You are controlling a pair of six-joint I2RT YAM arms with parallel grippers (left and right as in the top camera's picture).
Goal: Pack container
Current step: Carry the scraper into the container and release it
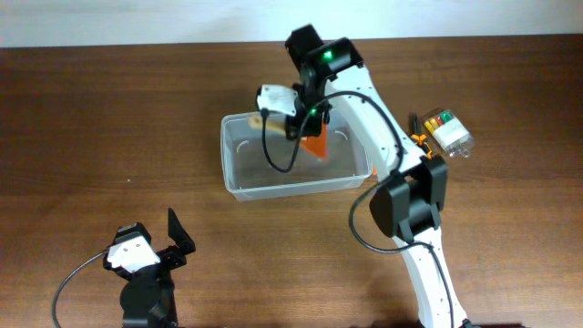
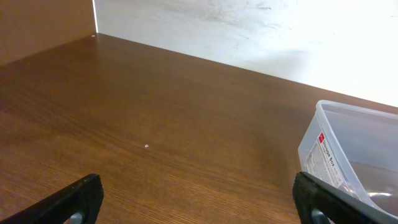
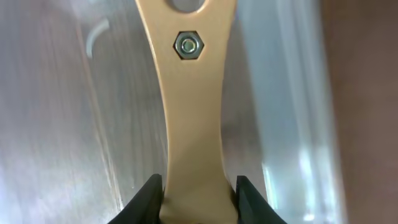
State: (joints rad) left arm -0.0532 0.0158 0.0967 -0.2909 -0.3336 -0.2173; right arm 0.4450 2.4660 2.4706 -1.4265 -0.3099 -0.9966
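The container [image 1: 293, 189] is a clear plastic tub at the table's centre; its corner with a label also shows in the left wrist view [image 2: 348, 155]. My right gripper [image 1: 305, 123] hangs over the tub's back part and is shut on a flat tan tool [image 3: 189, 106] with a hex bolt. The tool's tan end [image 1: 264, 121] is over the tub's inside, near the back rim, and an orange part [image 1: 315, 145] shows inside the tub. In the right wrist view my right gripper [image 3: 199, 186] clamps the tool above the tub's floor. My left gripper [image 1: 173, 239] is open and empty at the front left [image 2: 199, 211].
A small clear box with coloured pieces [image 1: 450, 133] lies to the right of the tub, with a black and orange tool [image 1: 417, 137] beside it. The white wall [image 2: 261, 31] borders the table's far edge.
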